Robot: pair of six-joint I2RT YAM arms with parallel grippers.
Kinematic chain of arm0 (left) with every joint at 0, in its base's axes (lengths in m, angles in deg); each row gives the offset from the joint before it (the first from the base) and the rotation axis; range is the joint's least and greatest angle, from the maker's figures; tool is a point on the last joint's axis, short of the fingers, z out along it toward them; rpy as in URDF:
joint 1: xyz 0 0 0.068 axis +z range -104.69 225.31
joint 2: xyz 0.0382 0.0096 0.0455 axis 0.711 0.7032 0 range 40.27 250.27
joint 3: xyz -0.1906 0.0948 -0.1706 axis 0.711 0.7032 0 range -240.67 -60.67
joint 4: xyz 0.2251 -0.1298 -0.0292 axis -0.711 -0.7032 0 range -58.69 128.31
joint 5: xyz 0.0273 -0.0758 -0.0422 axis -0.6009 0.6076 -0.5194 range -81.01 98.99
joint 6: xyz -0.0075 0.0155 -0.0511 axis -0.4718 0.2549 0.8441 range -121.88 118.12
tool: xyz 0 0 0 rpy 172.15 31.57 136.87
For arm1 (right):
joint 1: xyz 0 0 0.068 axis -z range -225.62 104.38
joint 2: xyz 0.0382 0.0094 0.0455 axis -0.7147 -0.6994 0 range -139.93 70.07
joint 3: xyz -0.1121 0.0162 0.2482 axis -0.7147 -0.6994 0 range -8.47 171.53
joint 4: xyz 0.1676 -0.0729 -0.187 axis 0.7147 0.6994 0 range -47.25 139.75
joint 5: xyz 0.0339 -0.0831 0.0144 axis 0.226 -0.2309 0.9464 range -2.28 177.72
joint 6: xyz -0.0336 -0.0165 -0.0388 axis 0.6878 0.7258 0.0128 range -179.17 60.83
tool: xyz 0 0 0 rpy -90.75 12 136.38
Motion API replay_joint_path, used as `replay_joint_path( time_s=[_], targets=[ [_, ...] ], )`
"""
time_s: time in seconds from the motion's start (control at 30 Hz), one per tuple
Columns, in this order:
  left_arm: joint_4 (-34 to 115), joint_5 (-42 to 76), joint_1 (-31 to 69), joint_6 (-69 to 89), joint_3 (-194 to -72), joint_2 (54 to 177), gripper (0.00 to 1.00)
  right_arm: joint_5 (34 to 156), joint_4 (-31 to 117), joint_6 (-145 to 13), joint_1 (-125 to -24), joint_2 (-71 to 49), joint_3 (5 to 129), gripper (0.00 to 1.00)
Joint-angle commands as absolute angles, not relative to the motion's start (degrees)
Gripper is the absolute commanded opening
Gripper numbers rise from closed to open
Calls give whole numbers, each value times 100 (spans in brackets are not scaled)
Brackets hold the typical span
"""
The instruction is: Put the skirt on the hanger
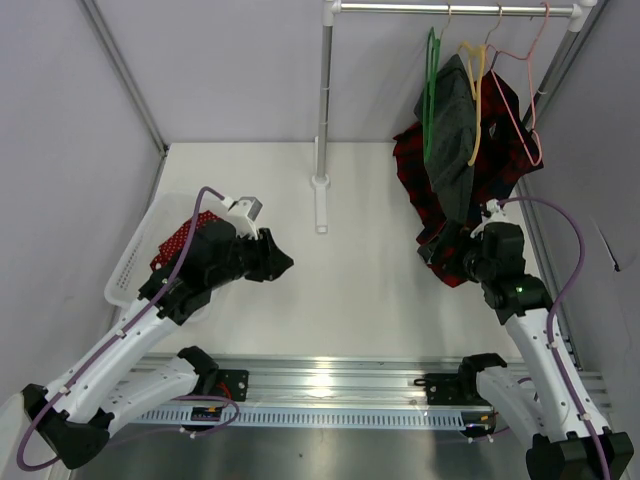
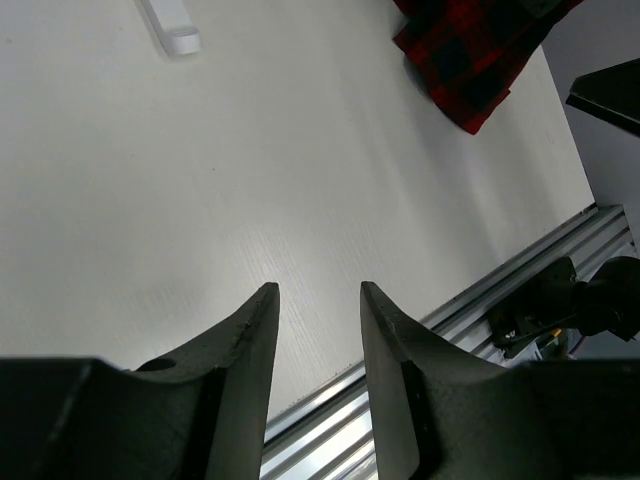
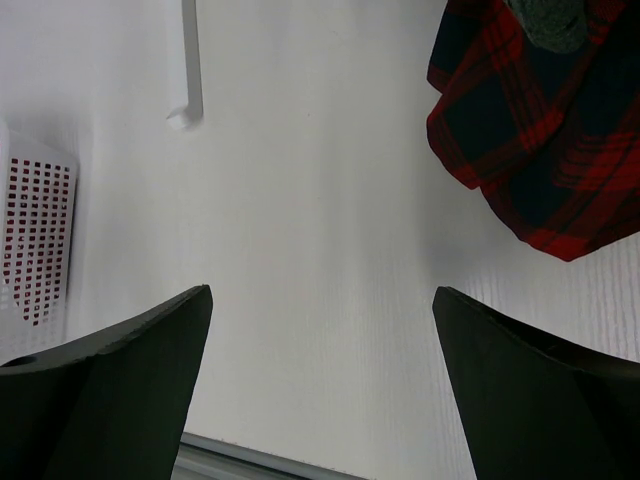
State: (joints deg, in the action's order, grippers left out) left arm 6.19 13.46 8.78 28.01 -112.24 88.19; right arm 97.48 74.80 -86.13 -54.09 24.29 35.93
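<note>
The red polka-dot skirt (image 1: 178, 240) lies bunched in a white basket (image 1: 128, 268) at the table's left edge, partly hidden under my left arm. The thin green hanger (image 1: 431, 95) hangs bare on the rail at the back right. My left gripper (image 1: 283, 263) is open and empty, just right of the basket above the bare table; its view (image 2: 318, 290) shows tabletop and the metal rail at the table's edge between the fingers. My right gripper (image 1: 443, 262) is wide open and empty (image 3: 320, 295), low beside the hem of the plaid garment (image 1: 500, 165).
A yellow hanger (image 1: 475, 105) carries a dark grey garment (image 1: 452, 130), and a pink hanger (image 1: 522, 95) carries the plaid garment (image 3: 535, 130). The rack's post (image 1: 324, 100) and foot (image 1: 321, 205) stand at mid back. Walls close in on both sides.
</note>
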Motion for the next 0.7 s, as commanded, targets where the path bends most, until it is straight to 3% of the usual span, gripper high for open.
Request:
replay_joint_path(
  time_s=[0.0, 0.33, 0.47, 0.6, 0.67],
  targets=[
    [552, 1224, 858, 2844, -11340, 8729, 44, 9748, 7342, -8562, -5414, 2612, 3565, 99],
    [395, 1110, 858, 2870, -11411, 8668, 45, 9678, 7465, -8518, -5423, 2700, 3521, 99],
    [-9, 408, 919, 3115, -11568, 8676, 44, 9730, 7456, -8518, -5414, 2682, 3468, 100],
    [-633, -436, 1524, 3318, -11859, 8957, 45, 9809, 7413, -8545, -5414, 2682, 3425, 99],
    [-652, -630, 2171, 3441, -11772, 8966, 50, 9914, 7377, -8606, -5414, 2674, 3381, 99]
  ],
)
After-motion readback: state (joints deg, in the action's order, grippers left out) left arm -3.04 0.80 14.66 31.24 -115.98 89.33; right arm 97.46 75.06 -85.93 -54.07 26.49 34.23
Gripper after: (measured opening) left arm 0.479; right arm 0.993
